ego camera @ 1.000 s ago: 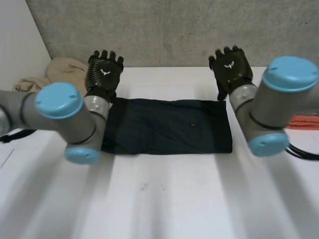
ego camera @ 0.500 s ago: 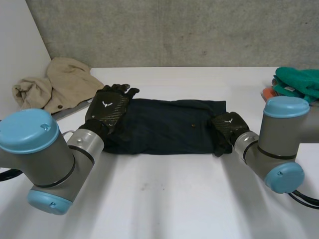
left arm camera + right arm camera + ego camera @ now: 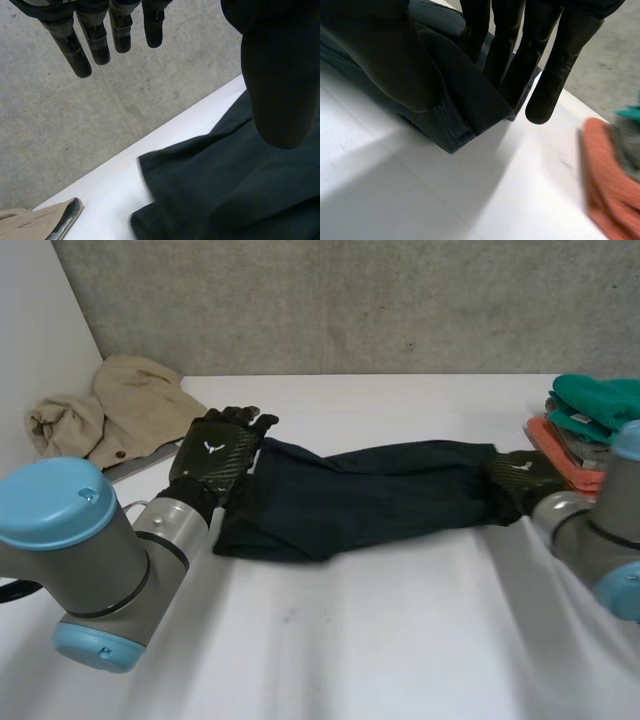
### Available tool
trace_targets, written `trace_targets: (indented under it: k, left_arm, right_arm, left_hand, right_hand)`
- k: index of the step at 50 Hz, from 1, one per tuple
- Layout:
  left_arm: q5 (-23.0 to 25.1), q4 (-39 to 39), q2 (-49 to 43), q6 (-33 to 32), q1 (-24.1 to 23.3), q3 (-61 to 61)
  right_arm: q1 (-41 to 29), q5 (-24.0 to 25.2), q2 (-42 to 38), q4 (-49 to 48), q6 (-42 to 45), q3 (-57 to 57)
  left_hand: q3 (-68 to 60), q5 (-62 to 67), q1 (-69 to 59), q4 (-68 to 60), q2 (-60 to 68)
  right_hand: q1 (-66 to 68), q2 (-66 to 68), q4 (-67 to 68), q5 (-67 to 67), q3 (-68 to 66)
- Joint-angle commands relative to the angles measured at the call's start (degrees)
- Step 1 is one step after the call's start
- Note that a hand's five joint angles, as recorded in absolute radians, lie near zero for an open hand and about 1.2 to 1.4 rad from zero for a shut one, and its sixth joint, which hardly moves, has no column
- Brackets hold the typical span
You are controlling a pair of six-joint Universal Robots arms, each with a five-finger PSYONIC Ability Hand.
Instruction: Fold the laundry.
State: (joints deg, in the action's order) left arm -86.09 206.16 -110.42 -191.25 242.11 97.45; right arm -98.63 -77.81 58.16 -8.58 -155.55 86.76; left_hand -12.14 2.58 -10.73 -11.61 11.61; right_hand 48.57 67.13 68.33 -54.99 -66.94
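While the right hand [image 3: 516,481] pinches one end of the dark navy fabric garment [image 3: 380,496], its length runs left to the straight-fingered left hand [image 3: 218,454].

R hand [image 3: 518,483] has slid toward 3 o'clock since 0.5 s ago, w/ the dark garment [image 3: 370,502] pinched at its 3 o'clock end btw thumb & fingers. Garment now drawn longer, narrower, rumpled. 1 s ago L hand [image 3: 215,455] was beyond its 12 o'clock edge; now hovers over its 9 o'clock end.
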Motion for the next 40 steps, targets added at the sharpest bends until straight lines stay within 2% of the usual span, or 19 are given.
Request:
trace_targets:
  k: [1, 4, 6, 11, 14, 20, 24, 27, 31, 33, 35, 36, 37, 39, 40]
  left_arm:
    - [-0.04, -0.94, 1.17, 0.08, 0.11, 0.64]
    - [-0.13, -1.02, 1.88, 0.08, 0.11, 0.81]
    - [-0.13, -1.02, 2.4, 0.08, 0.11, 1.16]
    - [-0.21, -1.02, 3.81, 0.08, 0.55, 1.6]
    - [-0.3, -1.29, 4.86, 0.08, 0.9, 1.95]
    - [-0.3, -1.55, 7.41, 0.08, 3.01, 3.62]
    - [-0.3, -1.55, 8.73, 0.08, 3.8, 4.77]
    - [-0.3, -1.55, 9.44, 0.08, 4.94, 5.65]
    - [-0.3, -1.64, 9.53, 0.08, 6.26, 6.17]
    - [-0.3, -1.64, 9.53, 0.08, 6.53, 6.26]
    - [-0.21, -1.64, 9.44, 0.08, 6.62, 6.26]
    - [-0.21, -1.64, 9.44, 0.08, 6.62, 6.26]
    - [-0.21, -1.64, 9.44, 0.08, 6.62, 6.26]
    - [-0.13, -1.64, 9.35, 0.08, 6.62, 6.26]
    - [-0.13, -1.64, 9.35, 0.08, 6.62, 6.18]
  right_arm:
    - [6.17, 3.28, 5.9, 0.49, 11.38, 3.24]
    - [5.38, 3.28, 6.87, 0.49, 15.62, 2.62]
    - [2.49, 4.07, 7.58, 0.23, 19.05, 1.4]
    - [-7.44, 5.03, 7.75, -0.74, 21.17, -3.52]
    - [-13.68, 8.63, 5.83, -2.66, 21.69, -6.78]
    - [-23.34, 19.78, -4.44, -8.55, 23.01, -12.92]
    - [-27.04, 22.52, -10.59, -8.74, 23.54, -16.61]
    - [-28.63, 22.62, -13.68, -8.91, 23.54, -18.56]
    - [-29.78, 19.99, -14.22, -9.88, 22.4, -20.32]
    - [-29.87, 12.45, -10.98, -10.4, 18.37, -20.85]
    - [-28.99, 5.51, -8.43, -10.58, 12.76, -20.06]
    - [-27.42, -0.44, -5.9, -10.49, 5.86, -18.75]
    - [-25.93, -3.11, -4.48, -10.23, 2.05, -17.78]
    - [-21.98, -5.76, -1.93, -9.7, -4.99, -15.41]
    - [-17.69, -5.51, 0.96, -9.27, -10.51, -11.92]
  left_hand:
    - [1.76, -2.2, 0.34, 1.23, -1.23]
    - [1.92, -2.36, 0.51, 1.39, -1.4]
    - [1.93, -2.36, 0.51, 1.39, -1.4]
    - [1.76, -2.19, 0.34, 1.23, -1.23]
    - [1.76, -2.19, 0.34, 1.23, -1.23]
    - [1.76, -2.19, 0.34, 1.23, -1.23]
    - [1.76, -2.19, 0.34, 1.23, -1.23]
    - [1.76, -2.19, 0.34, 1.23, -1.23]
    - [1.76, -2.19, 0.34, 1.23, -1.23]
    - [1.76, -2.19, 0.34, 1.23, -1.23]
    - [1.76, -2.19, 0.34, 1.23, -1.23]
    - [1.76, -2.19, 0.34, 1.23, -1.23]
    - [1.76, -2.19, 0.34, 1.23, -1.23]
    - [1.76, -2.19, 0.34, 1.23, -1.23]
    - [1.76, -2.19, 0.34, 1.23, -1.23]
  right_hand:
    - [31.43, 12.87, 11.67, -15.01, -13.06]
    - [31.43, 12.87, 11.67, -15.01, -13.06]
    - [31.43, 12.87, 11.67, -15.01, -13.06]
    - [31.43, 12.87, 11.67, -15.01, -13.06]
    - [31.43, 12.87, 11.67, -15.01, -13.06]
    - [31.43, 12.87, 11.67, -15.01, -13.06]
    - [31.43, 12.87, 11.67, -15.01, -13.06]
    - [31.43, 12.87, 11.67, -15.01, -13.06]
    - [31.43, 12.87, 11.67, -15.01, -13.06]
    - [-3.49, -22.06, -23.25, 19.92, 21.87]
    - [-22.59, -41.16, -42.36, 39.02, 40.97]
    - [-24.17, -42.74, -43.93, 40.6, 42.54]
    - [-25.35, -43.92, -45.11, 41.78, 43.72]
    - [-28.87, -47.44, -48.64, 45.3, 47.25]
    - [-30.89, -49.46, -50.65, 47.32, 49.27]
